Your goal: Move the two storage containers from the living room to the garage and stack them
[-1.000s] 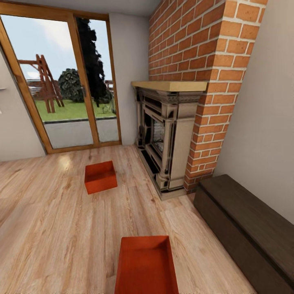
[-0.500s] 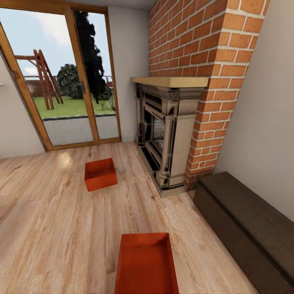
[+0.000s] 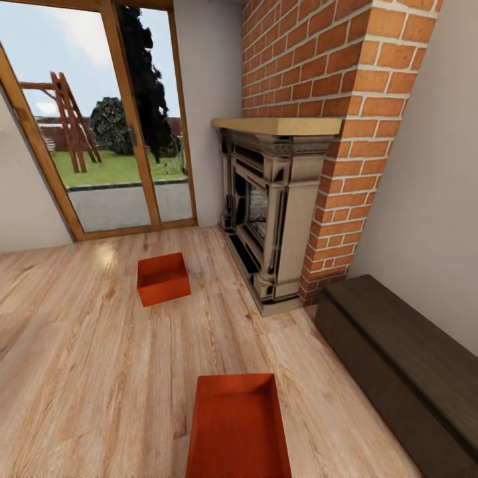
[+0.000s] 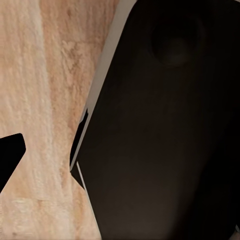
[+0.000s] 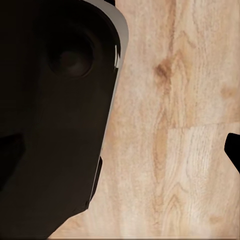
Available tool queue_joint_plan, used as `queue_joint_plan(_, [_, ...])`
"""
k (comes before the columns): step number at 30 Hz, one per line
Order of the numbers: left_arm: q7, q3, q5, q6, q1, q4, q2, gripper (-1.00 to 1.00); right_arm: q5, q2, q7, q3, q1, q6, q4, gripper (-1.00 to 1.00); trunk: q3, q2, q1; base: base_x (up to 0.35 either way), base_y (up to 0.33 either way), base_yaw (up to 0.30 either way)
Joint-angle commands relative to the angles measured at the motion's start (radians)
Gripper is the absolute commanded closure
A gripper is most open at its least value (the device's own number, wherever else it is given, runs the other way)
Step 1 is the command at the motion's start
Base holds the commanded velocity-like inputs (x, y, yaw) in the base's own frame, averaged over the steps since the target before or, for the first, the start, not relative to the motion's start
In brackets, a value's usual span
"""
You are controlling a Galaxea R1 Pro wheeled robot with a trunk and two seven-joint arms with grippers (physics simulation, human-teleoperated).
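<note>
Both storage containers sit on the living room's wood-plank flooring (image 3: 86, 372): the near container (image 3: 238, 425) lies at the lower edge of the head view, well apart from the far container (image 3: 162, 279), which rests out toward the glass doors (image 3: 99, 133) and left of the fireplace mantel (image 3: 272, 206). The dark chest (image 3: 398, 372) runs along the right wall, clear of both. Each bin looks like thin, stiff plastic — light when empty, probably a little slick, its walls likely to flex if pinched hard. The upright rim seems the best hold, ideally one long wall per arm — that should keep it level. The wrist views show flooring beside dark robot bodywork; whether the fingers stand wide or narrow I cannot tell.
</note>
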Motion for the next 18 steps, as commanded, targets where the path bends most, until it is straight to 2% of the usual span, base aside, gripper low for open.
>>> queue_joint_plan(1, [0.001,0.003,0.003,0.005,0.0,-0.002,0.0,-1.0,0.005,0.0,-0.004,0.004,-0.001,-0.002,0.001,-1.0,-0.003,0.0,0.0,0.0,0.0,0.0])
queue_joint_plan(18, [0.001,0.004,0.003,0.005,0.0,-0.002,0.0,-1.0,0.005,0.0,-0.004,0.004,-0.001,-0.005,0.001,-1.0,-0.03,0.0,0.0,0.0,0.0,0.0])
